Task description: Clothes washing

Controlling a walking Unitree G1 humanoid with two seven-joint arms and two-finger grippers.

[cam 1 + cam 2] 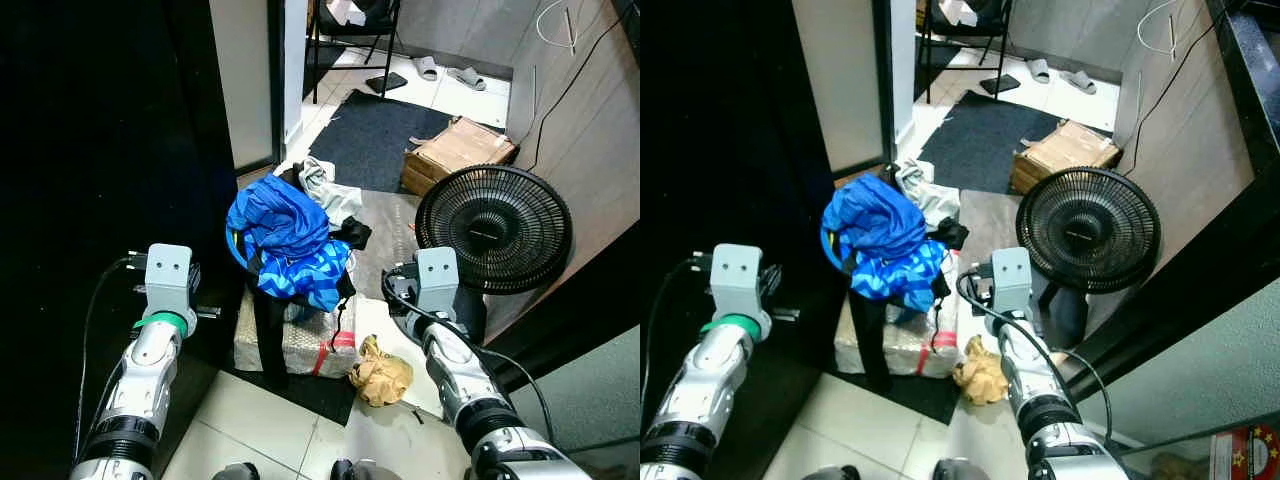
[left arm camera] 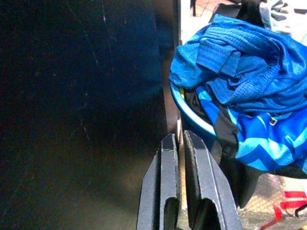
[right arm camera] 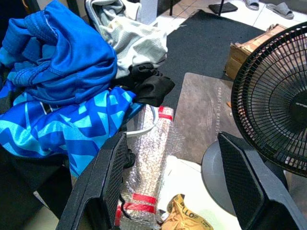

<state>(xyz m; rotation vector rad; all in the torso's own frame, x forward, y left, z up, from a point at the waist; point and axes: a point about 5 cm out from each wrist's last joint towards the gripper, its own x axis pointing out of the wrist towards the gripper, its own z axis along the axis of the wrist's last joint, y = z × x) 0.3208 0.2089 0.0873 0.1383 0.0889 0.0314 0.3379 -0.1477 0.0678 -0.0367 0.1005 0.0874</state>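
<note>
A heap of blue clothes (image 1: 282,240) overflows a blue basin (image 2: 189,111) that sits on a bubble-wrapped parcel (image 1: 300,340). White and black garments (image 3: 139,48) lie at the heap's far side. My left gripper (image 2: 181,143) is shut with nothing in it, beside the basin's rim and close to a dark panel (image 2: 81,115). My right gripper (image 3: 172,163) is open, held right of the heap and the parcel (image 3: 148,158). Both arms (image 1: 150,350) are raised on either side of the pile.
A black floor fan (image 1: 495,228) stands right of the pile, near my right arm (image 1: 450,350). Crumpled brown paper (image 1: 380,372) lies on the floor by the parcel. A dark mat (image 1: 380,135), a cardboard box (image 1: 458,150) and chair legs (image 1: 355,45) lie farther off.
</note>
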